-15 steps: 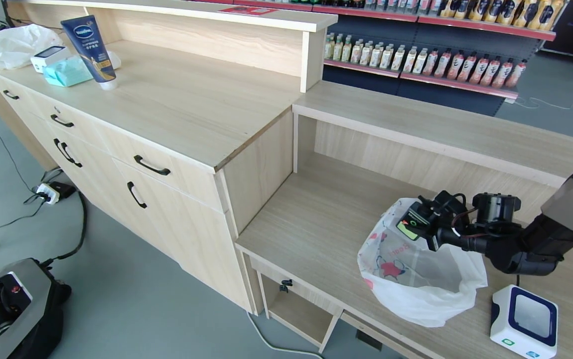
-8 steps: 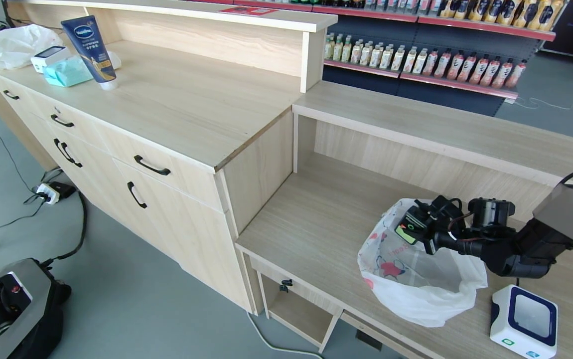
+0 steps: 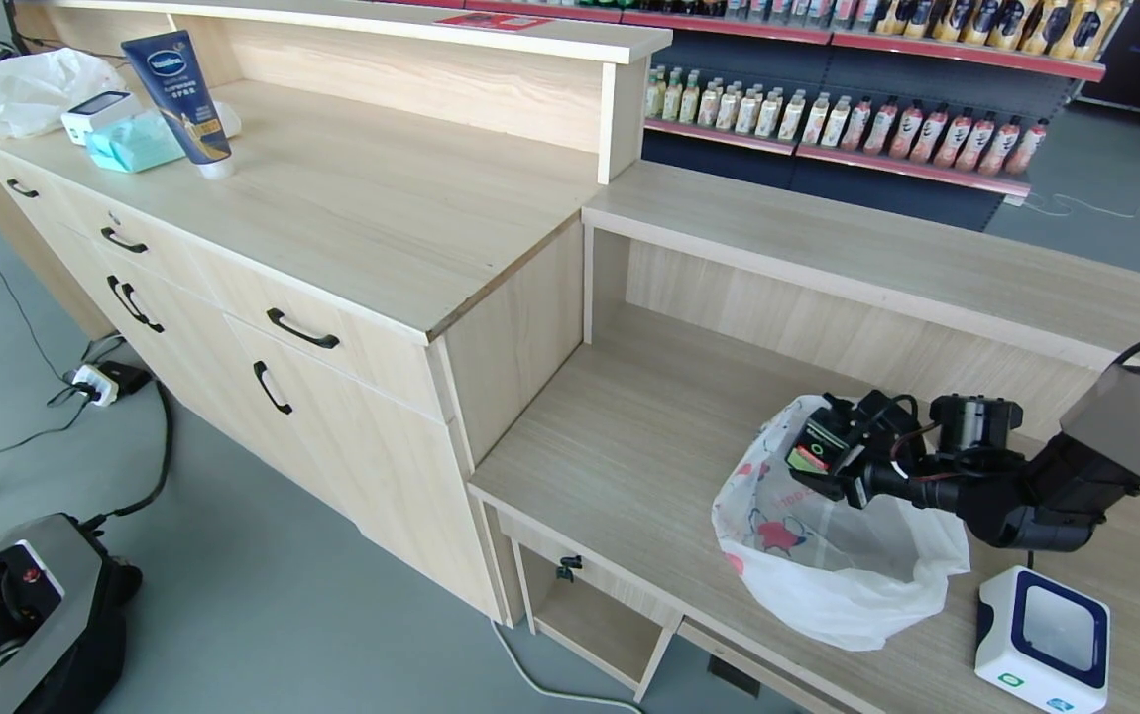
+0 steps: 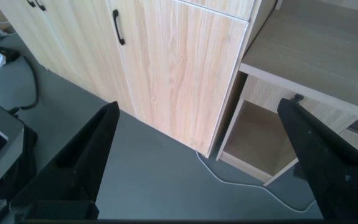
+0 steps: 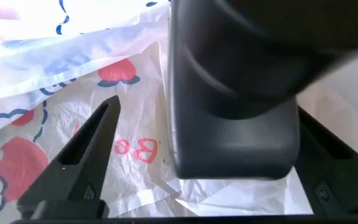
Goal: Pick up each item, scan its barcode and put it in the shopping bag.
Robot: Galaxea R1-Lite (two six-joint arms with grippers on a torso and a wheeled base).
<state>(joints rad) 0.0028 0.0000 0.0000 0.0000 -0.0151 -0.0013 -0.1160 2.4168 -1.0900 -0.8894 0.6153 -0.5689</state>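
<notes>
My right gripper [image 3: 816, 451] hangs over the mouth of the white shopping bag [image 3: 833, 570] on the low counter. In the right wrist view its fingers [image 5: 82, 165] stand wide apart, and a dark boxy item [image 5: 231, 106] sits between them, with a gap on one side. The bag's printed plastic [image 5: 54, 130] lies right beneath. A white scanner with a blue frame [image 3: 1046, 637] sits beside the bag. A blue tube [image 3: 178, 94] stands upright beside a teal pack [image 3: 134, 142] on the far left of the tall counter. My left gripper [image 4: 191, 124] is open above the grey floor by the cabinet front.
A white plastic bag [image 3: 20, 89] and a small white device [image 3: 99, 109] lie at the tall counter's left end. Cabinet doors with black handles [image 3: 302, 329] face the floor. A power strip and cables [image 3: 99, 382] lie on the floor. Drink shelves [image 3: 838, 119] stand behind the counter.
My right gripper has sunk a little over the bag's mouth, and the label on the item in it has turned. Nothing else has moved.
</notes>
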